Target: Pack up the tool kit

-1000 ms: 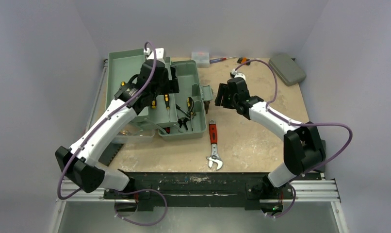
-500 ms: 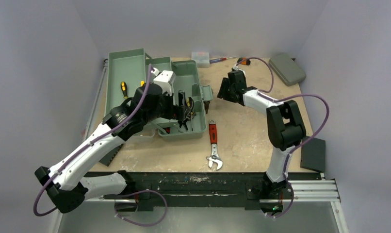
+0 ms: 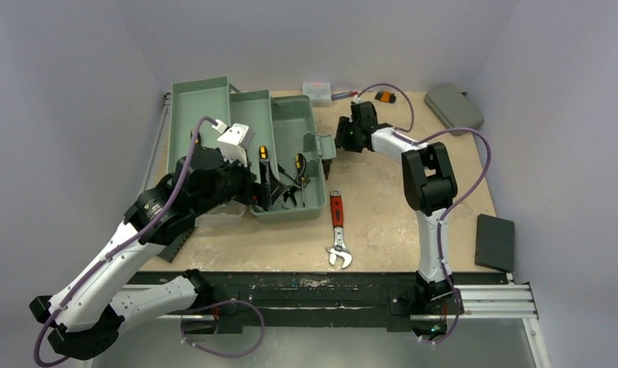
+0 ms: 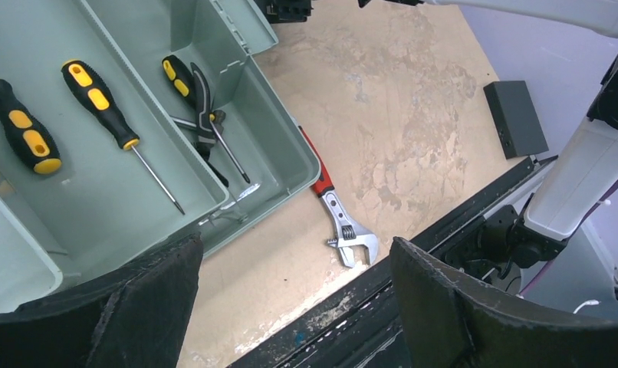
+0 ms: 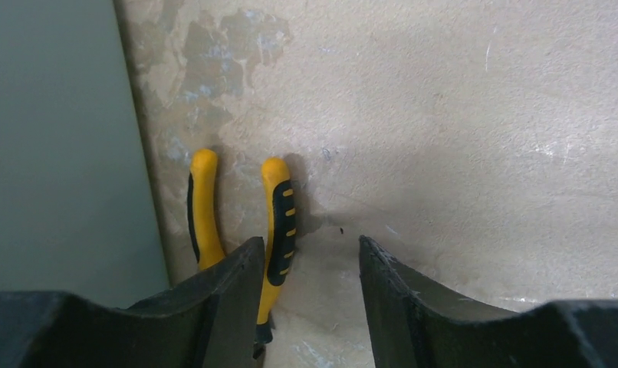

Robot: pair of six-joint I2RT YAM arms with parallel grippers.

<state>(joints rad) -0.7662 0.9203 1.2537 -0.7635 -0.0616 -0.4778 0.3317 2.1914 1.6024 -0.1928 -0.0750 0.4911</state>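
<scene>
The tool kit [image 3: 290, 126] lies open at the left of the table, its grey-green trays spread out. Two yellow-and-black screwdrivers [image 4: 106, 107] rest on a tray floor [image 4: 99, 199]. A red-handled wrench [image 3: 337, 230] [image 4: 340, 222] lies on the table in front of the box. My left gripper [image 3: 258, 188] [image 4: 294, 261] hovers above the box's front edge, open and holding nothing. My right gripper [image 3: 344, 136] [image 5: 310, 249] is low beside the box's right wall [image 5: 60, 153]. It is open over yellow-handled pliers [image 5: 279, 222], whose one handle lies at its left finger.
A small flat grey case [image 3: 454, 109] sits at the back right. A black box [image 3: 495, 241] [image 4: 515, 117] lies at the right edge. A white box [image 3: 317, 88] and an orange item [image 3: 383, 96] are at the back. The black rail [image 3: 313, 287] bounds the near edge.
My left arm has drawn back from over the trays toward the near left, with its jaws spreading wider. My right gripper has come down beside the box and its jaws have narrowed.
</scene>
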